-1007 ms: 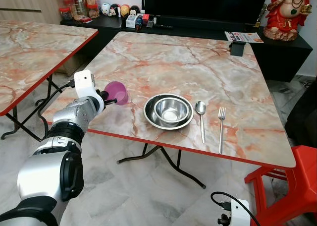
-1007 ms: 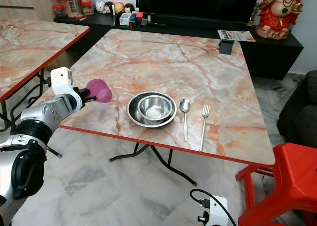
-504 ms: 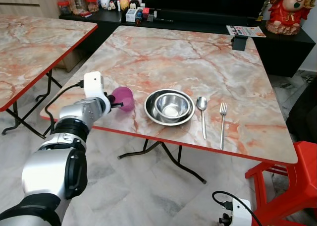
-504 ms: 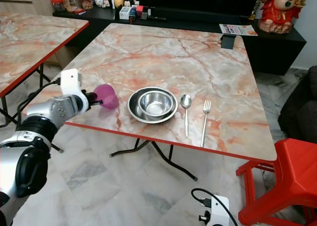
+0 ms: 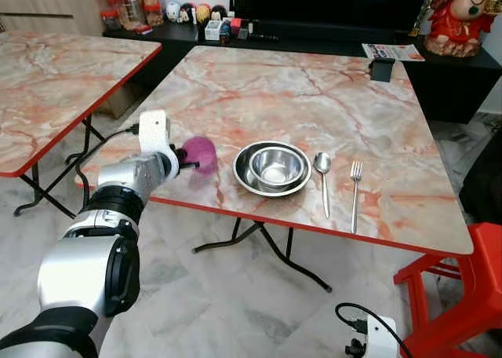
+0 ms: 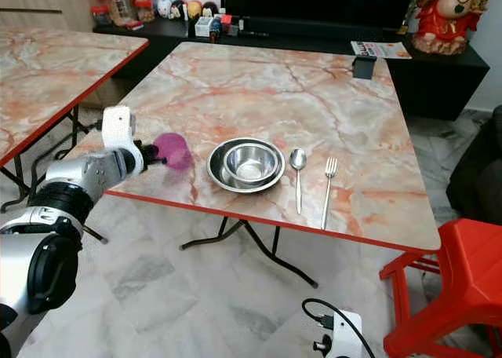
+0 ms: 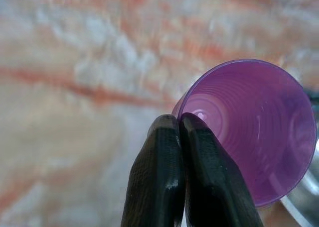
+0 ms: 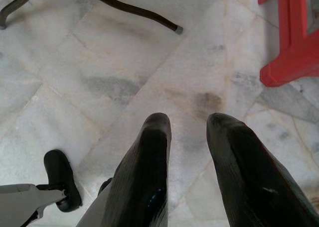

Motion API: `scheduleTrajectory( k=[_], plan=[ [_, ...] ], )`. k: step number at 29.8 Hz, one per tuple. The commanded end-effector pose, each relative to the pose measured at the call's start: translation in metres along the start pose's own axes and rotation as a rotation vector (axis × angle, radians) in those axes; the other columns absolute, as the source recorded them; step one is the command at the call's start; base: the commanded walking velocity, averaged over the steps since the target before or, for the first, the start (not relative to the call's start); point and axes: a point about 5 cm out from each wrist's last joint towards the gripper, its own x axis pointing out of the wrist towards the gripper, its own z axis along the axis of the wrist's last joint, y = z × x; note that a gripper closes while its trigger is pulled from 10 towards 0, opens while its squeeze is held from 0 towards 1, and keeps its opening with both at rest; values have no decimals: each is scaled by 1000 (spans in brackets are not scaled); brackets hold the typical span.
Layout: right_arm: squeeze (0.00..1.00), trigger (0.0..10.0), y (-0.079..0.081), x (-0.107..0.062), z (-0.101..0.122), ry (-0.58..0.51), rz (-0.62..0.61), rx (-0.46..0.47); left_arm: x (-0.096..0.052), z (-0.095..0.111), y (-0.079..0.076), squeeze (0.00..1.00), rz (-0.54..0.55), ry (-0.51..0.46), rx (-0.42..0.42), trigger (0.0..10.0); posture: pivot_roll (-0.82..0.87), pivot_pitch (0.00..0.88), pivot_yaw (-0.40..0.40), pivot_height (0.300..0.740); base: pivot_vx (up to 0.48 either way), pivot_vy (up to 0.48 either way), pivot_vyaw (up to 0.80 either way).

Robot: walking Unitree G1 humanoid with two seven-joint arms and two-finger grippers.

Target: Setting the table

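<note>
My left gripper (image 5: 185, 160) is shut on the rim of a purple plastic cup (image 5: 198, 154), holding it tilted just above the marble table (image 5: 298, 91) near its front left edge. In the left wrist view the two fingers (image 7: 164, 177) pinch the purple cup (image 7: 254, 132) at its lip, its mouth facing the camera. To the cup's right a steel bowl (image 5: 276, 166) sits inside a steel plate (image 5: 245, 176), then a spoon (image 5: 322, 177) and a fork (image 5: 355, 189). My right gripper (image 8: 189, 137) hangs open over the floor.
A second marble table (image 5: 55, 67) stands to the left across a narrow gap. A red plastic stool (image 5: 463, 287) is at the front right. A low black cabinet (image 5: 439, 75) with jars, figurines and a statue (image 5: 463, 16) runs along the back. The white camera housing on my right wrist is above the floor.
The left gripper has carried the cup a little to the right, closer to the steel plate. The camera has also shifted slightly.
</note>
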Motion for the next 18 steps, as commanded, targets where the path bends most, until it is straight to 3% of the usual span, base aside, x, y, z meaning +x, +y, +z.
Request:
scheduleTrajectory(
  k=[1,5,10,18],
  plan=[
    [0,10000,-2,-1,-4,13,-9,6,-5,7,12,0,18,-46,2,10000,-29,0,-4,740,0,0,0],
    [0,10000,-1,0,-3,13,-7,2,-4,-6,16,0,35,16,46,10000,-31,0,-7,740,0,0,0],
    [0,10000,-2,1,4,-4,-11,8,-1,-18,8,0,12,91,40,10000,-43,0,-4,740,0,0,0],
    [0,10000,-5,0,1,2,-19,11,1,-15,0,0,-35,85,39,10000,-46,0,-2,740,0,0,0]
  ],
)
